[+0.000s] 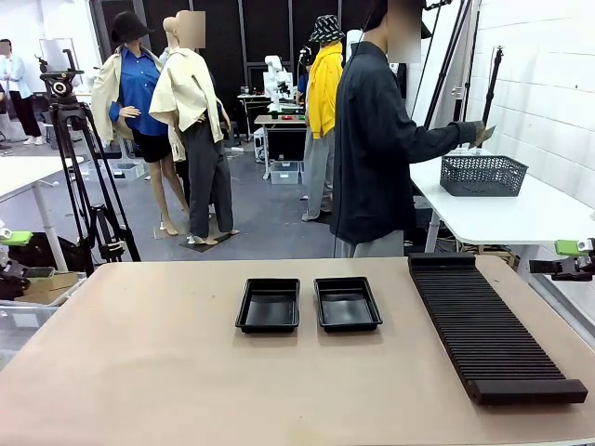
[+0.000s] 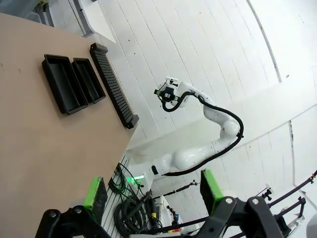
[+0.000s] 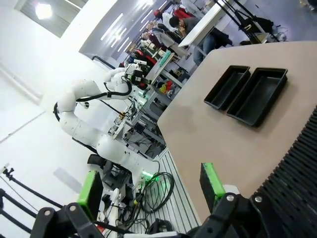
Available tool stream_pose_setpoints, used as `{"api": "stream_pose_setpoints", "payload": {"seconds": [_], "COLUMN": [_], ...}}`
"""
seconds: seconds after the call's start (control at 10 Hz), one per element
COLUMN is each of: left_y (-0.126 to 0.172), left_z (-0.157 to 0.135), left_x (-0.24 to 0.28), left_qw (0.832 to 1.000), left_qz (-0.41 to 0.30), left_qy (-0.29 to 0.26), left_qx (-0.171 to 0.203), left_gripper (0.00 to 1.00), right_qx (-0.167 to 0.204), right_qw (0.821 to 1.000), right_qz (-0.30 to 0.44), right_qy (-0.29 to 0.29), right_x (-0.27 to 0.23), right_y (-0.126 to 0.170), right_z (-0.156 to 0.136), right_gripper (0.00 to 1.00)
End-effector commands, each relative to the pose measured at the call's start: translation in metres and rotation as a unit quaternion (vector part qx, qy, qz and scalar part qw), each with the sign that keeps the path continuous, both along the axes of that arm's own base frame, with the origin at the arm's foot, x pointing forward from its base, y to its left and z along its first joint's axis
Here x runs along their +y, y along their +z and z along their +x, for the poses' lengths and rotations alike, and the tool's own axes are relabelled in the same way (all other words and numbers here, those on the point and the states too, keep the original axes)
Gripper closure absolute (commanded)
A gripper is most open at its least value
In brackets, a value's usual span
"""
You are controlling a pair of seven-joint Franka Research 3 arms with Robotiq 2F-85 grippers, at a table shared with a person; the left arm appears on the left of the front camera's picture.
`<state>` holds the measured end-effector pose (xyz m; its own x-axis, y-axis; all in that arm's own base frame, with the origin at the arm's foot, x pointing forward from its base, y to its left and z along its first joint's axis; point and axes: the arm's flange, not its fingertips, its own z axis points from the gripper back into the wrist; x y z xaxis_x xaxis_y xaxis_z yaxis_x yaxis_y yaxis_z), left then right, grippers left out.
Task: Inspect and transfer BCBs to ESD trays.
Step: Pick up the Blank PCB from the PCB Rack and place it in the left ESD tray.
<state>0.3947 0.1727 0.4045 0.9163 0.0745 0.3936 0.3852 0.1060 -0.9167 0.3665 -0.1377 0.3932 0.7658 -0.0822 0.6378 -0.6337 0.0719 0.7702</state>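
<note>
Two black ESD trays lie side by side in the middle of the table, the left tray (image 1: 268, 305) and the right tray (image 1: 347, 303), both with bare floors. They also show in the left wrist view (image 2: 62, 82) and the right wrist view (image 3: 257, 95). The BCBs are out of view. My left gripper (image 1: 13, 240) hangs off the table's left edge, open, with nothing between its green pads (image 2: 95, 192). Off the right edge, my right gripper (image 1: 576, 249) is open too, its pads (image 3: 210, 179) bare.
A long black ribbed rack (image 1: 488, 325) lies along the table's right side. The person (image 1: 372, 149) stands at the far edge, turned to a white side table with a grey mesh basket (image 1: 483, 175), a hand above it. A camera tripod (image 1: 79, 167) stands far left.
</note>
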Motion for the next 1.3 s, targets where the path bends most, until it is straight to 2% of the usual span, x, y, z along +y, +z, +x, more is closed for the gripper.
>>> {"api": "stream_pose_setpoints", "payload": {"seconds": [0.0, 1.2], "left_y": [-0.0022, -0.0022], "left_z": [-0.0011, -0.0011], "left_x": [-0.0001, -0.0001], "left_qw": [1.000, 1.000], "left_qz": [0.004, 0.004], "left_qy": [0.001, 0.001], "left_qx": [0.003, 0.003], "left_gripper": [0.00, 0.00], "right_qx": [-0.001, -0.001], "right_qw": [1.000, 1.000], "right_qz": [0.000, 0.000], "right_qy": [0.002, 0.002], "right_x": [0.0020, 0.0020], "right_y": [0.0004, 0.0004], "right_z": [0.0007, 0.0007], "right_gripper": [0.00, 0.00]}}
